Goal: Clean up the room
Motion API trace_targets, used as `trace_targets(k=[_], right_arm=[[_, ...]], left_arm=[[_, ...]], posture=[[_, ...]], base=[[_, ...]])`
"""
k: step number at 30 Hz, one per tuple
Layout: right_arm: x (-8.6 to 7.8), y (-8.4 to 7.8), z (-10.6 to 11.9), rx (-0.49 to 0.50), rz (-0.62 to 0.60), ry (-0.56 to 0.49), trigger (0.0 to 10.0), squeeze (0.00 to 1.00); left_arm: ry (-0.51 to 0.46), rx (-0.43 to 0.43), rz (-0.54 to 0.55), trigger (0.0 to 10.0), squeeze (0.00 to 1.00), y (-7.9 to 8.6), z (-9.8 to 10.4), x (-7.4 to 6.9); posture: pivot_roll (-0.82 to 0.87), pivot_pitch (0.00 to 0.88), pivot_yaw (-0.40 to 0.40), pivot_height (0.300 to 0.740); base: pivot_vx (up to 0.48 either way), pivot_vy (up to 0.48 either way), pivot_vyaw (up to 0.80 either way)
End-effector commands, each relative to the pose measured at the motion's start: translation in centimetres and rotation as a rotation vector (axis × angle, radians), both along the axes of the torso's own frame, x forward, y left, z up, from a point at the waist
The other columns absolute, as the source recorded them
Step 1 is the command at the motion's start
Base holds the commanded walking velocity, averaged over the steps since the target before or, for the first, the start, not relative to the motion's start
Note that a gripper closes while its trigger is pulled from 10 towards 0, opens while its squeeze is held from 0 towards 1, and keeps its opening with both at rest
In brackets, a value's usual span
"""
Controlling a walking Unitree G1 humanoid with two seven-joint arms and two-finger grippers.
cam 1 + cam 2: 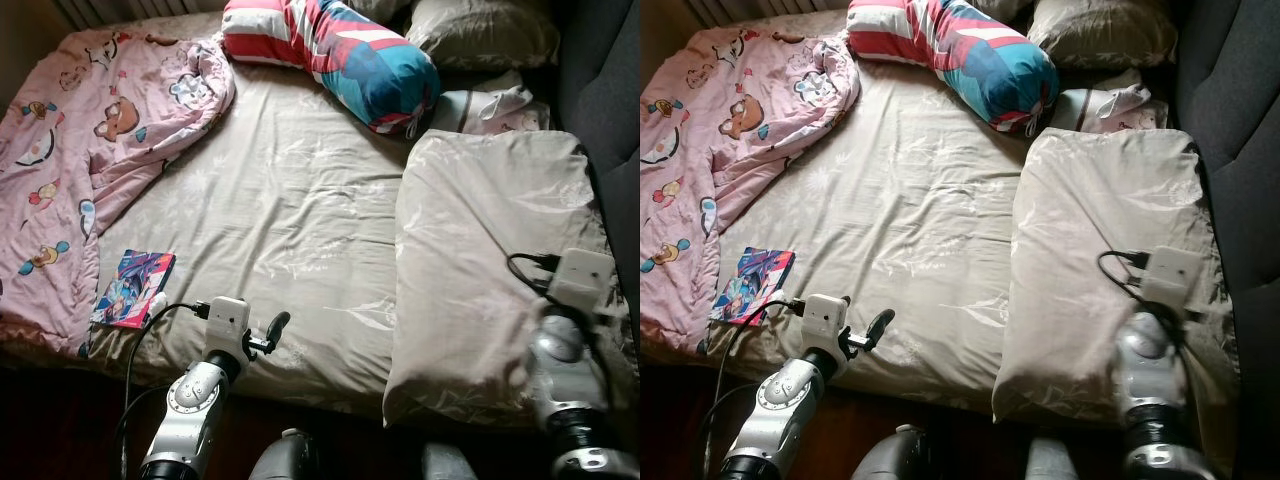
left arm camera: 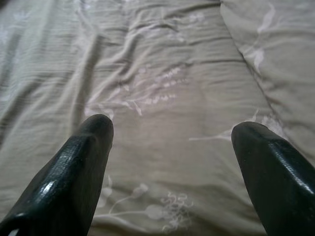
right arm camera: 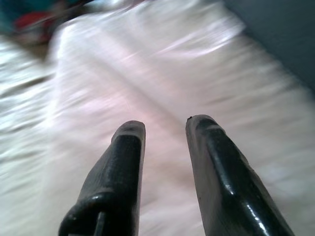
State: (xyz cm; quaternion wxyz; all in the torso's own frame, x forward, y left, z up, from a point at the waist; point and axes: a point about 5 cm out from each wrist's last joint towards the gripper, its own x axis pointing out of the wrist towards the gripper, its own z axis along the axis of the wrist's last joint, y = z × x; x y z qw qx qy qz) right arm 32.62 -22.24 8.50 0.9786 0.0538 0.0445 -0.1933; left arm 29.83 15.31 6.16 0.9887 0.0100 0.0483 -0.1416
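Observation:
A bed with a beige flowered sheet (image 1: 290, 220) lies before me. A rumpled pink cartoon blanket (image 1: 90, 150) covers its left side. A striped red, white and blue bolster (image 1: 340, 50) lies across the top. A large beige pillow (image 1: 490, 250) rests on the right side. A colourful thin book (image 1: 133, 287) lies near the bed's front left edge. My left gripper (image 2: 172, 132) is open, well above the sheet at the front edge, to the right of the book. My right gripper (image 3: 165, 123) hovers over the beige pillow, fingers apart with nothing between them; that view is blurred.
A second beige pillow (image 1: 480, 35) sits at the top right, with a small white and pink cloth item (image 1: 490, 110) below it. A dark grey upholstered surface (image 1: 610, 90) runs along the bed's right side. The floor in front of the bed is dark.

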Motion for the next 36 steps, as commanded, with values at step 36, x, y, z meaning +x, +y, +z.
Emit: trace_targets(k=[36], right_arm=[[-10.4, 2.9, -14.2, 0.184, 0.288, 0.567, 10.0, 0.00]], left_arm=[[0.567, 0.040, 0.315, 10.0, 0.00, 4.1, -10.7, -5.8]], posture=[[-0.12, 0.187, 0.063, 0.740]], base=[[0.000, 0.000, 0.00]])
